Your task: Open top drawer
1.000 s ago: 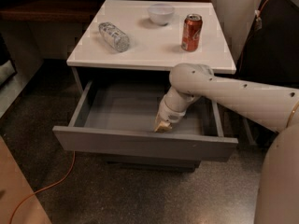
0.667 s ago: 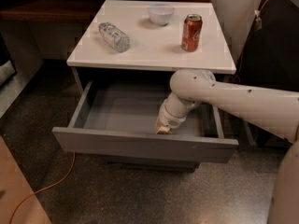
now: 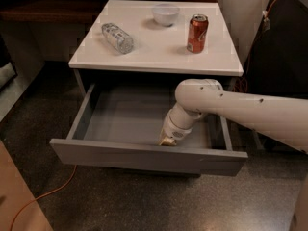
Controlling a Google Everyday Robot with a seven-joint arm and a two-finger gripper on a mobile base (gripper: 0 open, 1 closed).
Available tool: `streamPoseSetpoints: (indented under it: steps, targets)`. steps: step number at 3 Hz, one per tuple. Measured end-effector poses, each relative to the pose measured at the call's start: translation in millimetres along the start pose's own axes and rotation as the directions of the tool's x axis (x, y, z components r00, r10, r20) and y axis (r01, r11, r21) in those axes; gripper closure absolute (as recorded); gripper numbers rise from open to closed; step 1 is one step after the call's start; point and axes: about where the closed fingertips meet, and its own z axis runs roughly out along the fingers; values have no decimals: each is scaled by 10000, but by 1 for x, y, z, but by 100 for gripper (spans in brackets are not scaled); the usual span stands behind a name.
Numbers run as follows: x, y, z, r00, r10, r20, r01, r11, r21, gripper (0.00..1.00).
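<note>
The top drawer (image 3: 144, 158) is a matte grey handleless drawer under the white tabletop, pulled far out so its shallow grey box shows empty. My gripper (image 3: 167, 140) reaches down into the drawer from the right on the white arm, its tip just behind the inner face of the front panel, right of the middle. The lower drawers are hidden behind the open front.
On the white tabletop (image 3: 154, 52) lie a clear plastic bottle (image 3: 117, 37) on its side, a white bowl (image 3: 166, 13) and a red soda can (image 3: 197, 32). An orange cable (image 3: 48, 194) runs over the speckled floor at lower left. A dark cabinet stands to the right.
The drawer front and my gripper have moved a little further out; the arm has shifted only slightly.
</note>
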Motion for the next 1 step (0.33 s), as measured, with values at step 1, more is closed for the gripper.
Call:
streamPoseSetpoints:
  steps: [1]
  targets:
    - [0, 0, 0, 10000, 0, 0, 0, 10000, -1, 100]
